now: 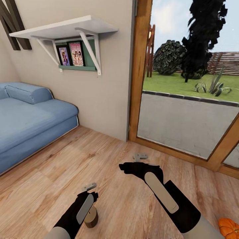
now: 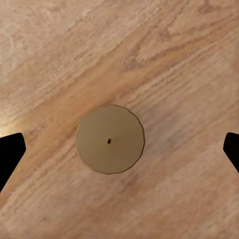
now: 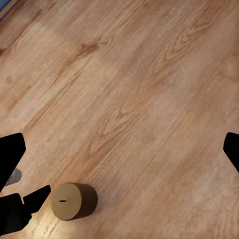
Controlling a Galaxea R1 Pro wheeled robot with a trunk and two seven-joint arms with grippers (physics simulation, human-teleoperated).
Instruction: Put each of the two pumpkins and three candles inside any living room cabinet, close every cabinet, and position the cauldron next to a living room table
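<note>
A candle, a short squat tan cylinder with a small dark wick mark, stands upright on the wooden floor. My left gripper hangs straight above it, open. In the left wrist view the candle lies centred between the two dark fingertips, which stand well apart from it. My right gripper is open and empty over bare floor, farther forward and to the right. The right wrist view shows the candle off to one side. Part of an orange ribbed pumpkin shows on the floor at the bottom right corner.
A blue sofa fills the left side. A white wall shelf with framed pictures hangs above it. A wood-framed glass door onto the garden stands ahead on the right. Wooden floor lies between them.
</note>
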